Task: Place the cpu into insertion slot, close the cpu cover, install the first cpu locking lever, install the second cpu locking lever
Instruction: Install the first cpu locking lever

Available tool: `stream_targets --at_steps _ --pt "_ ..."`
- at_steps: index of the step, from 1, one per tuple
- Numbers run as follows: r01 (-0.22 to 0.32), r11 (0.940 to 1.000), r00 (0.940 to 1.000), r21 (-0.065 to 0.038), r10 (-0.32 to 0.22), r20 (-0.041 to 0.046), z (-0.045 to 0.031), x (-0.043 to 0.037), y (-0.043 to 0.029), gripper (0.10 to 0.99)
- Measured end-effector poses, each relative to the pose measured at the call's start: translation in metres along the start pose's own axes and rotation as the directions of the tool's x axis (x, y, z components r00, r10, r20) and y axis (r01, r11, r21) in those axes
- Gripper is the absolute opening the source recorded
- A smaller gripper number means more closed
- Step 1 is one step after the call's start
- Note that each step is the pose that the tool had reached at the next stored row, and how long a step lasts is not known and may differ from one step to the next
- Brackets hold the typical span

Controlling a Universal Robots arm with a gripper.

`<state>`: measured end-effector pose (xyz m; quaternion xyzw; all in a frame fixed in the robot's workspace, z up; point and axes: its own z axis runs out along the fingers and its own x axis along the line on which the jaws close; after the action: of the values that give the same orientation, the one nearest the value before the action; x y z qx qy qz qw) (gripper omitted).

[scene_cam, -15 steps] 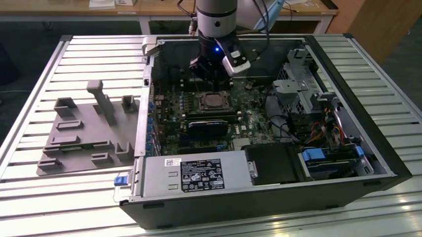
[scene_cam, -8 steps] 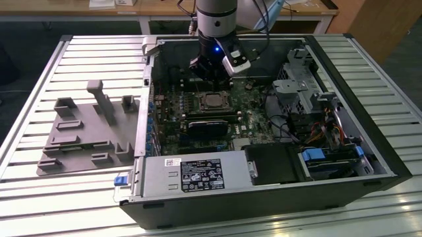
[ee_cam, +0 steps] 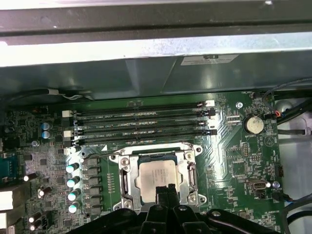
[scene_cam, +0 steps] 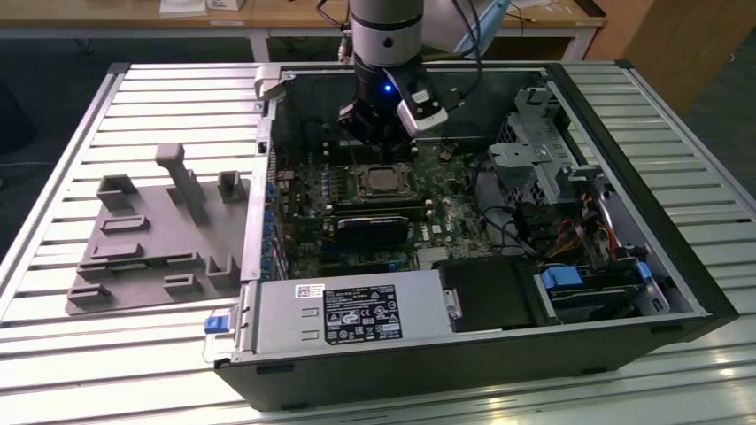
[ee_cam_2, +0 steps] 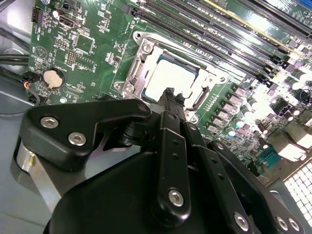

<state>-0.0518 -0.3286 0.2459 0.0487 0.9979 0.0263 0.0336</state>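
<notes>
Exterior view: cpu (scene_cam: pixel 381 181) in insertion slot (scene_cam: pixel 353 178)

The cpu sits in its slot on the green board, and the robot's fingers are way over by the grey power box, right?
No. The cpu does sit in its slot on the green board, but the fingers are right at the cpu's edge, not by the power box. The first wrist view shows it.

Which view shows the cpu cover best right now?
The first wrist view: the cpu cover lies almost square-on, frame visible around the cpu. The second wrist view shows it slanted with glare; the exterior view shows it small and distant.
</notes>
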Motion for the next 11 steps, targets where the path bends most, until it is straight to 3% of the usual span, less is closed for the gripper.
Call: stream_targets --at_steps 11 --pt "0.000 1.0000 1.0000 0.000 0.000 0.0002 -0.0018 0.0280 -0.0027 0.102"
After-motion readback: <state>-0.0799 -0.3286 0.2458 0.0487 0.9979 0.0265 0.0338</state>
